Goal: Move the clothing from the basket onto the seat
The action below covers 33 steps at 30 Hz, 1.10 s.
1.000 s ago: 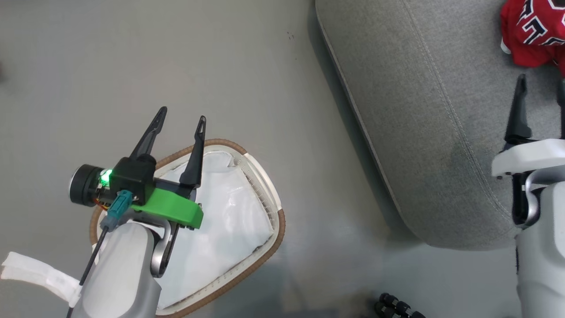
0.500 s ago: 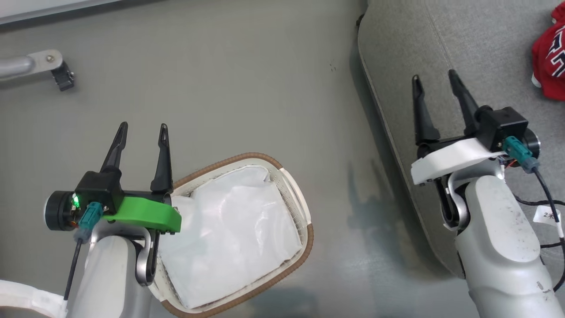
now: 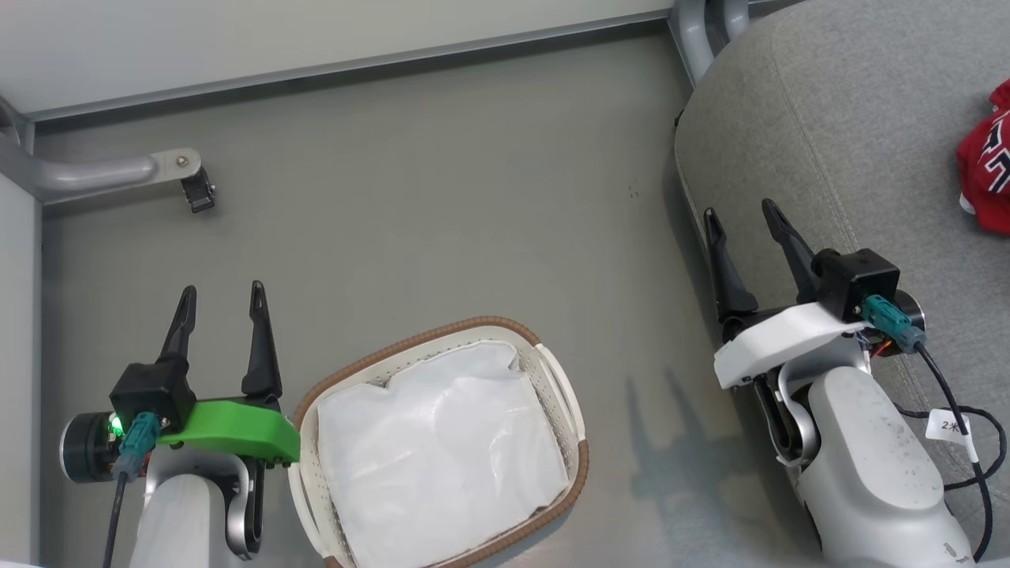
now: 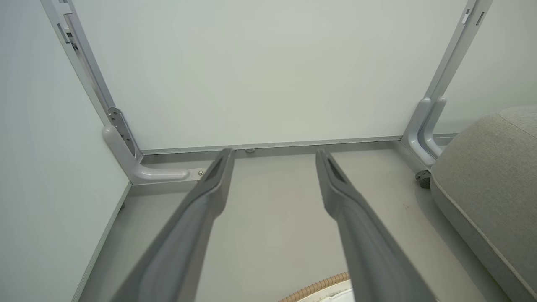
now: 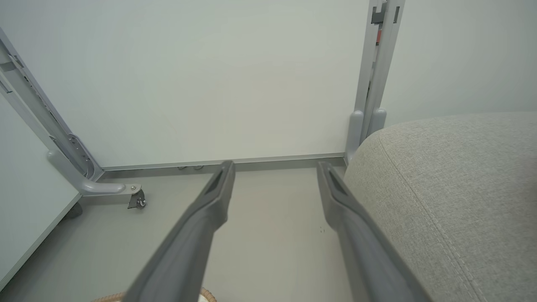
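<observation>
Going left to right in the head view: the left gripper (image 3: pixel 222 290) sits around 8 o'clock, just beside the basket (image 3: pixel 394 348). Its two dark fingers are spread wide apart with nothing between them. The left wrist view backs that up, just bare floor (image 4: pixel 272 235) in the gap.

The basket is at 6 o'clock. All I can see inside is the white liner cloth (image 3: pixel 442 442), crumpled and loose, no red in there. So my guess is the moving part is basically done.

The right gripper (image 3: pixel 738 209) is at about 4 o'clock, hanging over the near edge of the seat (image 3: pixel 828 142). Its jaws are spread wide too, holding nothing.

The clothing (image 3: pixel 986 158) is way over at 3 o'clock, a red bunch with black-and-white lettering lying on the seat and cut off by the frame edge. I can't tell whether that's the jersey, the shorts or both.

Handling-wise, this looks like thin sports fabric, so I'd expect it to be light, floppy and a bit slick. It'll drape and slide rather than hold a shape. If it needs another grab, I'd pinch a raised fold or bunched ridge, not a flat edge. I'd also go deep with the fingers so it doesn't slip out.
</observation>
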Motion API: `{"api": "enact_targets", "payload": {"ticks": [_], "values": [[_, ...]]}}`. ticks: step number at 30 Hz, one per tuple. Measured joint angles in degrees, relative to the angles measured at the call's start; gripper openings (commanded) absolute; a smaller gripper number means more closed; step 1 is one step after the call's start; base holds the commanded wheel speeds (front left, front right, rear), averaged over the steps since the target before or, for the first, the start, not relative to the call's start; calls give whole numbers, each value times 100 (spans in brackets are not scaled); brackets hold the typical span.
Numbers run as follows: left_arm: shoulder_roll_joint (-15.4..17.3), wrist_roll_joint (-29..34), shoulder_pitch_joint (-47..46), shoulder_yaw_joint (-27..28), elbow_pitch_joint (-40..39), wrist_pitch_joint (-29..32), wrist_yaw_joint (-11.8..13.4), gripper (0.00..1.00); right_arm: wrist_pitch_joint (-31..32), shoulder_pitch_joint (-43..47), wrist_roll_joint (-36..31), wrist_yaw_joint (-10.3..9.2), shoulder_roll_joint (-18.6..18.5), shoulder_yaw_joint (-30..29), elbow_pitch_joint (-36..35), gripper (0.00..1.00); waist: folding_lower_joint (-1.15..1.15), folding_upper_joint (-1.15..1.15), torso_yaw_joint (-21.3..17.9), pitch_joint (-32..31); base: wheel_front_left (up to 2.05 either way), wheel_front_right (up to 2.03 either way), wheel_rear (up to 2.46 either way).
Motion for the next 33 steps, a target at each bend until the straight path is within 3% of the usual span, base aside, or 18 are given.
{"api": "enact_targets", "payload": {"ticks": [26, 27, 33], "values": [[-19, -515, 749, -79, -58, 0, 89, 100, 0, 676, 80, 0, 0, 186, 224, 100, 0, 0, 186, -962, 0, 0, 0], [-19, -603, 770, -92, -62, 0, 64, 0, 0, 685, 80, 0, 1, 183, 232, 0, 0, 0, 192, -973, 0, 0, 0], [-63, -721, 892, -75, 222, 73, 64, 0, 43, 931, 152, 0, 37, 187, 453, 0, 0, 0, 201, -984, 0, 0, 0]]}}
